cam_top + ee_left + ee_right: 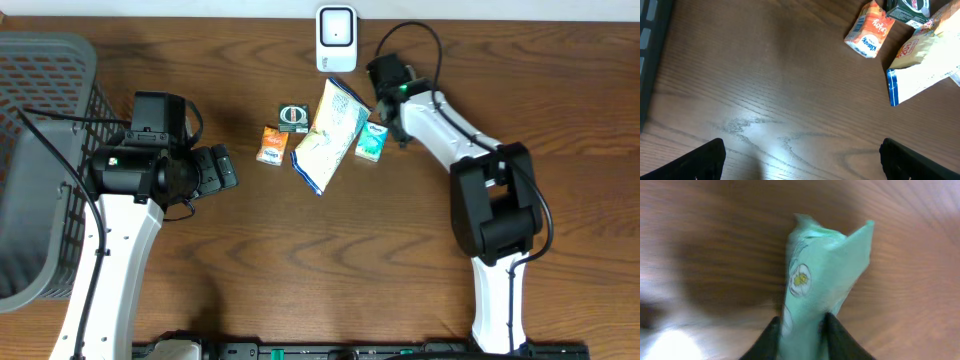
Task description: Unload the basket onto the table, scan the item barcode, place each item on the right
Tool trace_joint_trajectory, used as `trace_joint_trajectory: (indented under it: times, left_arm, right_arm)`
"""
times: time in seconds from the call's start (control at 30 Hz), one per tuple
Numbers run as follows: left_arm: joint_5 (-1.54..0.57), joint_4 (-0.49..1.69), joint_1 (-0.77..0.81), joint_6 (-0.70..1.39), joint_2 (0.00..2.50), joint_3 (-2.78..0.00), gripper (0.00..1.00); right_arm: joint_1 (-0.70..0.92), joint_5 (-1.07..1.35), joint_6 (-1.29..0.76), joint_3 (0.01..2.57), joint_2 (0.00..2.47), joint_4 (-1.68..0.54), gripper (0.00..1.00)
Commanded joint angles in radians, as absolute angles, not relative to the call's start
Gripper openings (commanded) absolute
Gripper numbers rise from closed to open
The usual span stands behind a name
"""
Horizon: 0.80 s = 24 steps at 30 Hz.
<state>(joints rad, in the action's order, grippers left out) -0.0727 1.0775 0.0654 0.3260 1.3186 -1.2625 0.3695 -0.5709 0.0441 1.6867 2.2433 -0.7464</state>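
A dark wood-grain bench (560, 90) fills the view, with a grey basket (40, 150) at its left edge and a white scanner (336, 38) standing at the far edge, centre. 4 items sit in a loose cluster just in front of the scanner: an orange pack (271, 146), a small dark box (293, 117), a white bag (330, 135) with a blue end, and a teal pack (372, 141) just beside the bag on its right.

The right end effector (801, 330) is on another teal pack, to the right of that one. In the right wrist view its 2 dark fingers (771, 340) lie against either side of the pack's near end, pinching it, and the pack stretches away from them with 1 corner flared. That view is smeared, so the firmness of the pinch cannot be read, nor whether the pack has left the wood. Taking it by 1 end probably leaves the broad faces free to turn toward the scanner. No barcode shows on the pack in any view.

The left end effector (802, 160) hangs spread wide over bare wood between basket and cluster, holding nothing. There it seems to stay clear of the right arm.

The scan looks not yet done, since the pack is low at the right fingers, short of the scanner. A soft, thin pack held by its end could fold or slip when lifted.
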Motion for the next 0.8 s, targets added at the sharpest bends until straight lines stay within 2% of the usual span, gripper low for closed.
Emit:
trace_joint_trajectory:
  times: [0.0, 0.13, 0.43, 0.63, 0.77]
  left_arm:
    - [-0.07, 1.083, 0.06, 0.335, 1.319, -1.263, 0.98]
    - [-0.07, 1.083, 0.06, 0.335, 1.319, -1.263, 0.97]
    - [-0.07, 1.083, 0.06, 0.335, 1.319, -1.263, 0.98]
    - [-0.07, 1.083, 0.06, 0.335, 1.319, -1.263, 0.98]
    - [-0.07, 1.083, 0.06, 0.335, 1.319, -1.263, 0.98]
  right_arm:
    - [0.427, -0.393, 0.011, 1.685, 2.265, -0.752, 0.34]
    - [0.458, -0.389, -0.015, 1.699, 2.265, -0.753, 0.48]
    - [0.41, -0.387, -0.056, 1.803, 2.265, -0.835, 0.52]
    - [0.315, -0.173, 0.028, 1.832, 2.265, -0.855, 0.57]
    - [0.258, -0.124, 0.043, 1.826, 2.265, -0.876, 0.59]
